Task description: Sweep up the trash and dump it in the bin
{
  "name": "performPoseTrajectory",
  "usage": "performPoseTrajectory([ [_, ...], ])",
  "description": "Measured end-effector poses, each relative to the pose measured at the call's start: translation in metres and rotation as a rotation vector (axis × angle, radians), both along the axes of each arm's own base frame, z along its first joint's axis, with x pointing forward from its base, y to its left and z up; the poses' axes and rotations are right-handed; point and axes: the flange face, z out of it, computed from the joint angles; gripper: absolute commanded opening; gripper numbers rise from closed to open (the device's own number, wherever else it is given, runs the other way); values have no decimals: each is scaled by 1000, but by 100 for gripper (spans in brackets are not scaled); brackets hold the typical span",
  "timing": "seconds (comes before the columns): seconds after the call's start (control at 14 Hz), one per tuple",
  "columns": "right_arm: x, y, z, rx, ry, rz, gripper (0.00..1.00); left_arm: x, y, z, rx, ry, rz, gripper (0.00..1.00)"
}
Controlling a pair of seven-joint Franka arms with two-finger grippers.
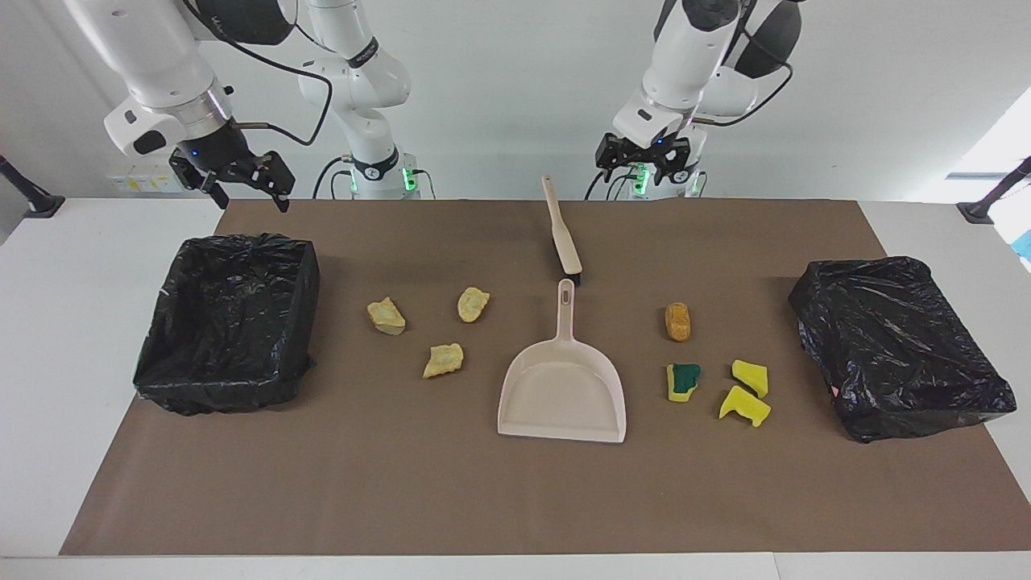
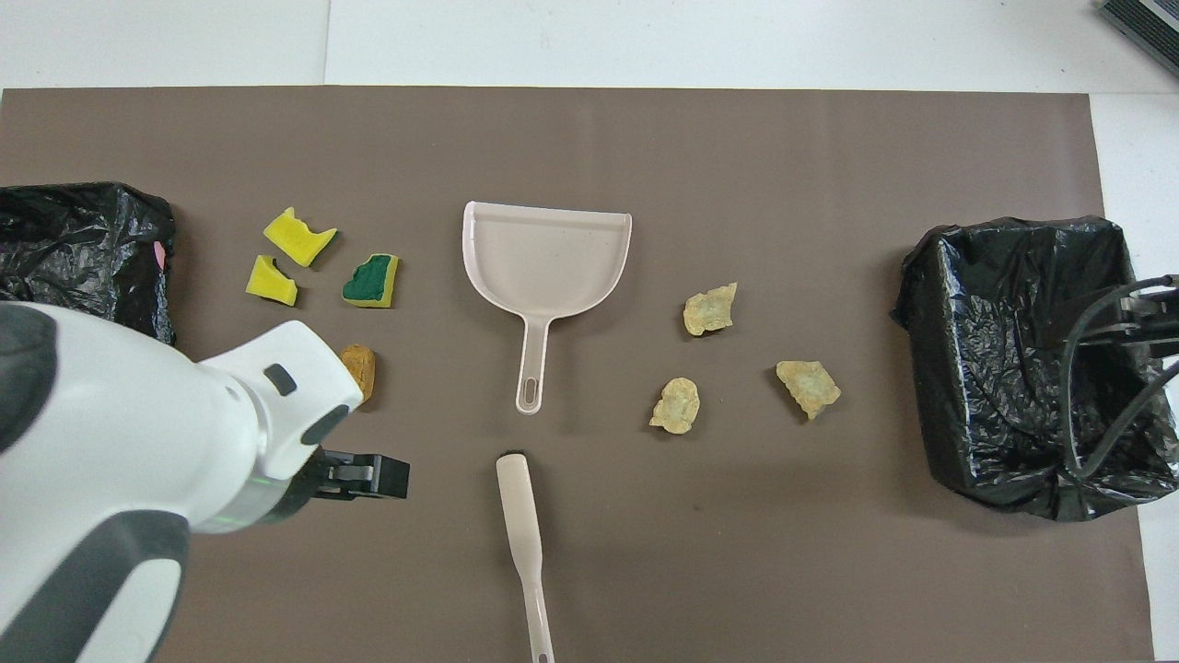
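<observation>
Brown matting covers my worktop (image 1: 515,499); left hand (image 1: 644,165) hangs spread wide over its robot-side edge near the brush (image 1: 561,228), right hand (image 1: 233,179) spread, empty, above the bin (image 1: 229,322).

A white table (image 1: 48,338) is covered across most of its width by a brown paper mat (image 1: 515,499). At the middle of the mat a pale pink plastic dustpan (image 1: 562,387) is laid flat, handle toward the robots. A beige hand brush (image 1: 562,234) is placed just nearer the robots than that handle. Three pale tan crumbly chunks (image 1: 443,360) are scattered between the dustpan and a black-bag-lined bin (image 1: 229,322) at the right arm's end. Toward the left arm's end, an orange-brown oval lump (image 1: 677,321), a green-faced yellow sponge piece (image 1: 683,381) and two bright yellow sponge pieces (image 1: 747,393) are found near a second black-bagged bin (image 1: 898,346).
</observation>
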Motion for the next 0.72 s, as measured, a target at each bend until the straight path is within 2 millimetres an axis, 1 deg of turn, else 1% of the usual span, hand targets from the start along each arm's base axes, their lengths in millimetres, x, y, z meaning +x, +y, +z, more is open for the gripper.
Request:
performPoseTrajectory([
  [0.14,4,7,-15,3,-22,51,100,-32,-33,-41,17,-9,54,100],
  [0.29,12,33,-36,3,-54,116,100,-68,-57,-85,47,-1,98,100],
  [0.43,20,60,-59,3,-59,165,100,-104,-74,-128,74,2,108,100],
  [0.57,30,81,-80,3,-58,201,100,-127,-81,-152,94,7,99,100],
  [0.64,35,90,-89,2,-56,212,100,-132,-83,-159,94,4,99,100],
  [0.72,39,100,-98,2,-56,219,100,-133,-84,-165,89,-2,105,100],
])
